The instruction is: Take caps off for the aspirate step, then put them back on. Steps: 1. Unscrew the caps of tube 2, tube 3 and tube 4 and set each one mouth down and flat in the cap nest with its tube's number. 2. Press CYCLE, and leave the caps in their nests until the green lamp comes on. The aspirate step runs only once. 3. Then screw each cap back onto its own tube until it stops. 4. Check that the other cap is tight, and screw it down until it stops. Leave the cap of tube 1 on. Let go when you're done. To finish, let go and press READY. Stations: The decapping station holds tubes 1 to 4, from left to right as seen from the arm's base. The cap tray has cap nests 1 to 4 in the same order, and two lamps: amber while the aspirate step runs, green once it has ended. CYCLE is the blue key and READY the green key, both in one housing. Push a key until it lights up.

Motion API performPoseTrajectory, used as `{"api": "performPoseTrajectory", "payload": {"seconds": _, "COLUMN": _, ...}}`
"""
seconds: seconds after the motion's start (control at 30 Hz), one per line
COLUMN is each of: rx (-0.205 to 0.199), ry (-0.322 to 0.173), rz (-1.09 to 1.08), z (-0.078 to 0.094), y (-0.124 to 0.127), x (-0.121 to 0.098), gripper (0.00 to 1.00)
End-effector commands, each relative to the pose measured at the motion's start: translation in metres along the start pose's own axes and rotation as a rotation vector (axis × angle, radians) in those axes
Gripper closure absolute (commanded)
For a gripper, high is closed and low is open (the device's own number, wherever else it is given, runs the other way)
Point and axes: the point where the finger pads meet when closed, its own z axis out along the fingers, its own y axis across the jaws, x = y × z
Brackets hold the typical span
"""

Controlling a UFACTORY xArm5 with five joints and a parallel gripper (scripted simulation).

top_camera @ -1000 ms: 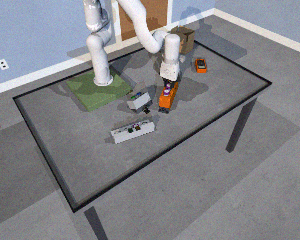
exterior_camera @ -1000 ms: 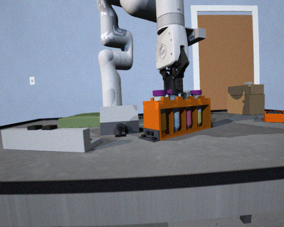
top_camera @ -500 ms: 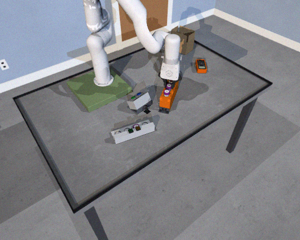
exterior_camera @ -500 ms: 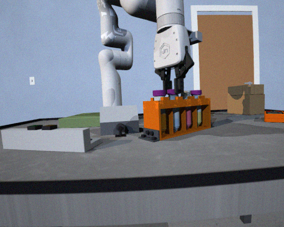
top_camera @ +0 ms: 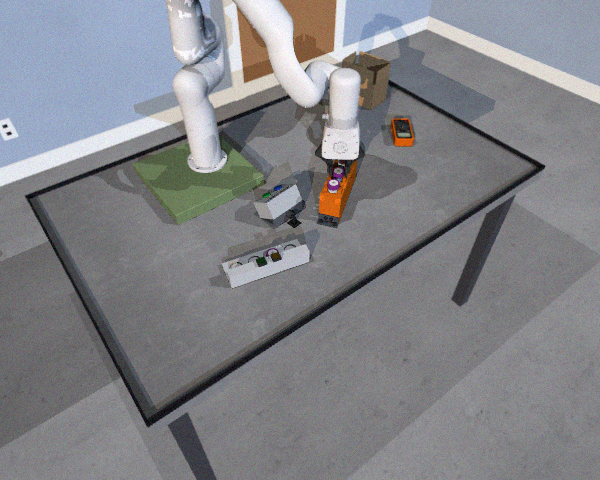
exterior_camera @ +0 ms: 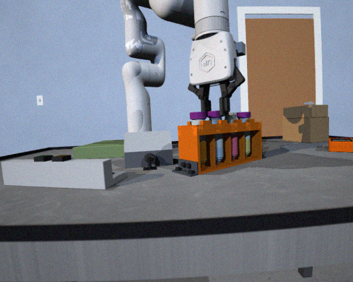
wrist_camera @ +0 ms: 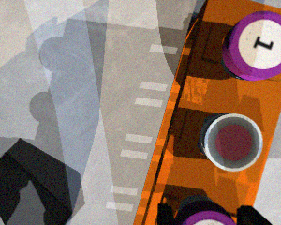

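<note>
The orange decapping station (exterior_camera: 219, 145) holds four tubes. My gripper (exterior_camera: 215, 110) points straight down over the purple cap of tube 3 (exterior_camera: 214, 114), with one finger on each side of it, slightly open. In the wrist view the cap of tube 3 (wrist_camera: 207, 219) sits at the bottom edge between my fingertips. Tube 2 (wrist_camera: 233, 142) stands uncapped with red liquid. The cap marked 1 (wrist_camera: 258, 44) is on its tube. Tube 4 keeps its cap (exterior_camera: 197, 115). The white cap tray (top_camera: 265, 264) holds one purple cap (top_camera: 272, 252); both lamps look dark.
The grey key housing (top_camera: 278, 201) with the blue key (top_camera: 277, 188) and green key (top_camera: 265, 195) stands between the station and the arm's green base mat (top_camera: 197, 178). A cardboard box (top_camera: 367, 77) and an orange meter (top_camera: 402, 131) lie beyond the station.
</note>
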Motion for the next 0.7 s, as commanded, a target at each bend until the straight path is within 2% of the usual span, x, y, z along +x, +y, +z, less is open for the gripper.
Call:
{"api": "performPoseTrajectory", "payload": {"seconds": 0.0, "rx": -0.004, "ry": 0.000, "rz": -0.001, "z": -0.0014, "y": 0.0012, "x": -0.0004, "gripper": 0.54}}
{"api": "performPoseTrajectory", "payload": {"seconds": 0.2, "rx": -0.004, "ry": 0.000, "rz": -0.001, "z": -0.0014, "y": 0.0012, "x": -0.0004, "gripper": 0.54}}
{"api": "performPoseTrajectory", "payload": {"seconds": 0.3, "rx": -0.004, "ry": 0.001, "rz": 0.249, "z": -0.0029, "y": 0.0012, "x": -0.0004, "gripper": 0.54}}
{"api": "performPoseTrajectory", "payload": {"seconds": 0.67, "rx": -0.004, "ry": 0.001, "rz": 0.260, "z": -0.0074, "y": 0.0013, "x": -0.0005, "gripper": 0.54}}
